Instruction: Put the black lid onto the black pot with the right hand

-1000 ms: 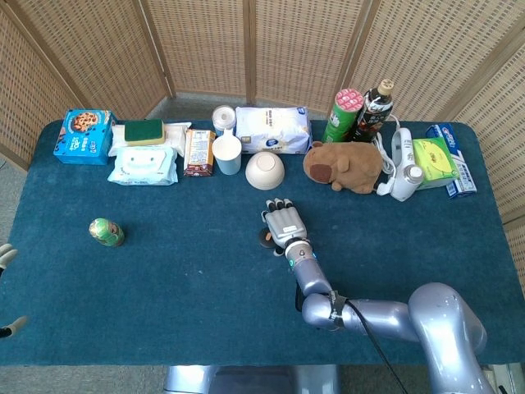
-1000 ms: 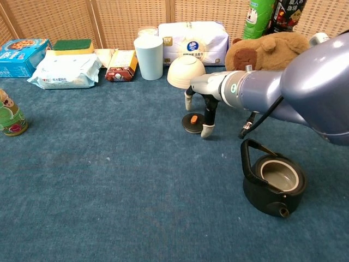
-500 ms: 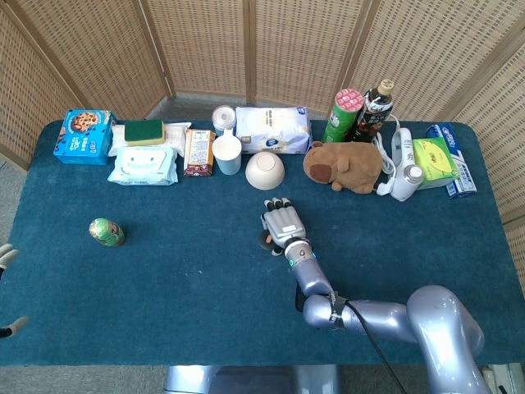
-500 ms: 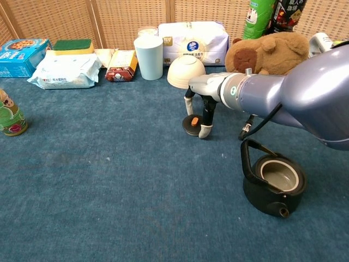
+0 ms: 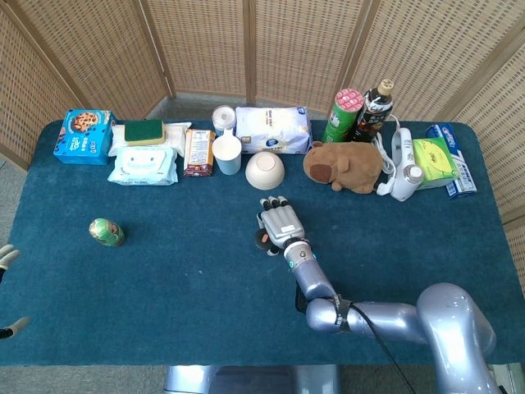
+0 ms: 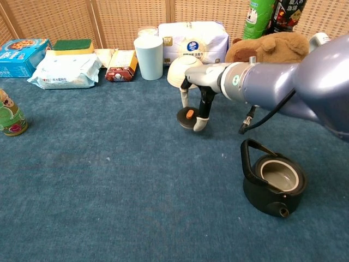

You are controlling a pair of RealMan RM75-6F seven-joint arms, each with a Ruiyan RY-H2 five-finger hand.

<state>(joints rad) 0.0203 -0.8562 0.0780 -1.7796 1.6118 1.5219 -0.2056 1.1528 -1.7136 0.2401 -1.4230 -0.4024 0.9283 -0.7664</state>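
**Right hand pinching the black lid, pot waiting open**

Head view: right hand (image 5: 280,223) sits mid-table, palm down, fingers pointing toward the white bowl (image 5: 265,170). Black lid (image 5: 262,240) peeks out at the hand's left edge; grip itself is hidden from above. Black pot not visible here, hidden under the arm. A bit of the left hand (image 5: 6,256) shows at the far left edge; whether it's spread or curled I cannot tell.

Chest view: right hand (image 6: 197,102) has fingers (image 6: 202,123) down on either side of the black lid (image 6: 187,119), pinching its rim; lid looks tilted and seems just off the cloth. Orange knob (image 6: 189,114) faces camera. Black pot (image 6: 272,183) stands open, well apart, near-right, handle up.

Handling judgement: lid looks small, rigid, light, probably smooth-edged, so slippery in a rim pinch. Knob looks too small for these fingers; opposite rim edges are likely the better hold. Raised pot handle may obstruct placement.
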